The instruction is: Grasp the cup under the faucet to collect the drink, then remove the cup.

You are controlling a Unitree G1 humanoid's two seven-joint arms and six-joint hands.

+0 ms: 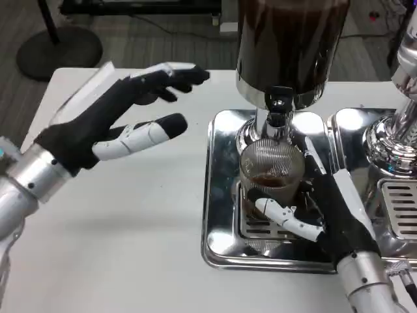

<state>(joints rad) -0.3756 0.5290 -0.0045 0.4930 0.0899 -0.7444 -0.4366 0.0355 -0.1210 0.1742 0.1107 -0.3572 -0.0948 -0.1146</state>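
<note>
Under the faucet [279, 104] stands the cup [272, 171], on the grate of the steel drip tray [218, 189]. It is clear, ribbed, with a little dark drink inside, so I judge it stiff, rather light, slippery when wet and easy to spill; the lower wall is the best place to hold. The right hand [326, 215] is closing on the cup from its right side, fingers around the base. The left hand [114, 127] hovers well left of the faucet, fingers spread, holding nothing.
</note>
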